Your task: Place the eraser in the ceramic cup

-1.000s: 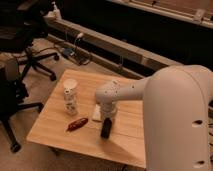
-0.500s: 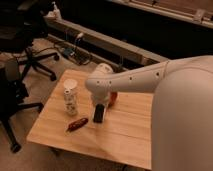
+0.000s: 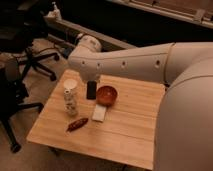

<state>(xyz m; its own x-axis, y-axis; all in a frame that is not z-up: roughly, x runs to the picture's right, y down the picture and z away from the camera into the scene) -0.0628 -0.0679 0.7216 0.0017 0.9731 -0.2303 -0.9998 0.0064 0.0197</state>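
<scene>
The eraser, a flat black block, hangs upright under my gripper, which is shut on its top end. It is held above the table between the cup and the bowl. The ceramic cup, tall and white with faint dark markings, stands upright on the wooden table, just left of the eraser. The gripper is to the right of the cup's rim and slightly above it, not over the opening. My white arm reaches in from the right.
A red-orange bowl sits right of the eraser. A white flat pad lies in front of the bowl. A small red pepper-like item lies in front of the cup. Black office chairs stand at the left.
My gripper has carried the eraser up and to the left, from the table's middle toward the cup. The white pad and red bowl now show uncovered.
</scene>
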